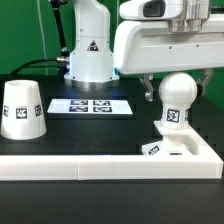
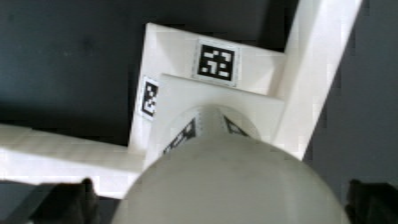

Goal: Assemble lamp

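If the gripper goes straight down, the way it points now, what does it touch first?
Most likely the bulb, which stands on the base right under the open gripper. In the wrist view its round top fills the foreground. How much gap remains is unclear.

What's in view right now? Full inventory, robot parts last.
shade: 1, white with tag, standing on the table at the exterior view's left
bulb: 1, white with tag, upright on the base
base: 1, white with tags, exterior view's right, next to the border rail
marker board: 1, white with black tags, flat mid-table
border rail: 1, white, along the table's near edge
table: 1, black, under everything
pedestal: 1, white with triangle mark, behind the marker board
arm: 1, white, above the bulb
pincer: 1, dark fingers, open, one either side of the bulb
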